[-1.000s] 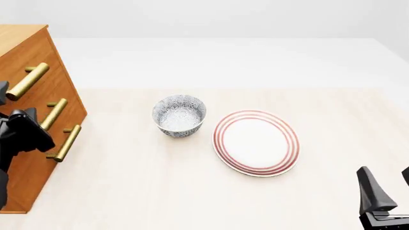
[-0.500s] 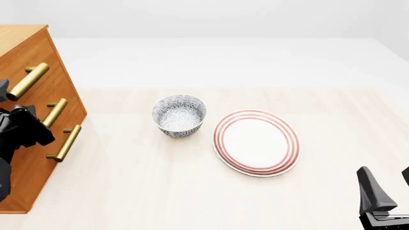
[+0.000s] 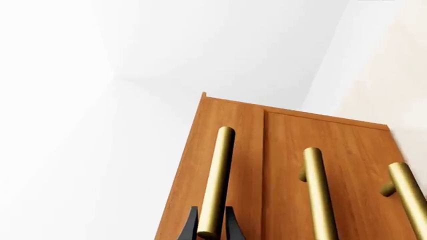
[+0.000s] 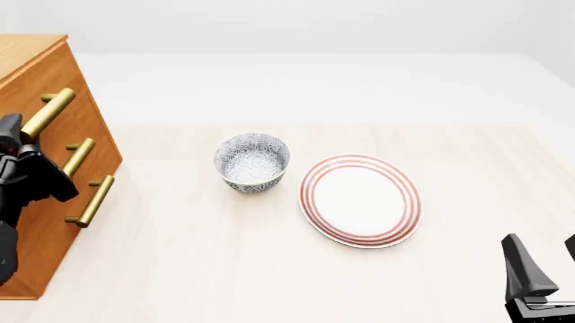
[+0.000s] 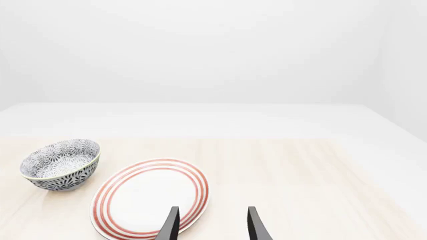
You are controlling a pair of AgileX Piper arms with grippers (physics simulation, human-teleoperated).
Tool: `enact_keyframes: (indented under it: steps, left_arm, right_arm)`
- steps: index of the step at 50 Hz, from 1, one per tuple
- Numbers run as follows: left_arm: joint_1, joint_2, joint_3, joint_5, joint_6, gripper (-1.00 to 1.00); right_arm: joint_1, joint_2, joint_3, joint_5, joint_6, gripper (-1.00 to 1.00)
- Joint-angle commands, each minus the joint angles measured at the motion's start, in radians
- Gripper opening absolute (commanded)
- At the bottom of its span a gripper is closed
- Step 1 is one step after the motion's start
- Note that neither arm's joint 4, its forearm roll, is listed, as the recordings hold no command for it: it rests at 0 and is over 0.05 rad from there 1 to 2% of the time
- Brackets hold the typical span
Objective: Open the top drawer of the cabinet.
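Brass is what your left gripper (image 3: 211, 229) has reached: in the left wrist view its two dark fingertips stand on either side of the near end of the top drawer's handle (image 3: 215, 180), one finger (image 3: 193, 226) on each side of the bar; whether the pads already press the metal or only bracket it, I cannot tell from these pictures. The top drawer (image 4: 52, 86) sits at the upper part of the cabinet (image 4: 36, 222), which stands at the left edge of the table (image 4: 269, 269) in the front view; its front stands out a little past the two lower drawers, so I judge that the drawer has begun to open. What is done, as far as you can see, is the approach, the lining up on the correct handle, the uppermost of three, and the start of the pull; what is left is to keep pulling the drawer straight away from the cabinet face. Your right gripper (image 5: 210, 225) is parked near the plate (image 5: 150, 197) with its fingers apart and holding nothing; the patterned bowl (image 4: 252, 161) and the plate lie well apart from the cabinet, so they should not disturb the pull.
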Motion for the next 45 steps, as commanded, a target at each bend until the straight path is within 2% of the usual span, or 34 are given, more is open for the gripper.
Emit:
enact_keyframes:
  steps: [1,16,45]
  left_arm:
    - [-0.011,0.001,0.05,0.018,0.038,-1.0]
    - [-0.055,-0.041,0.048,0.054,0.059,-1.0]
    - [-0.156,-0.008,0.035,0.038,0.087,-1.0]
  right_arm:
    - [0.0,0.0,0.0,0.0,0.0,1.0]
    - [0.0,0.0,0.0,0.0,0.0,1.0]
    - [0.0,0.0,0.0,0.0,0.0,1.0]
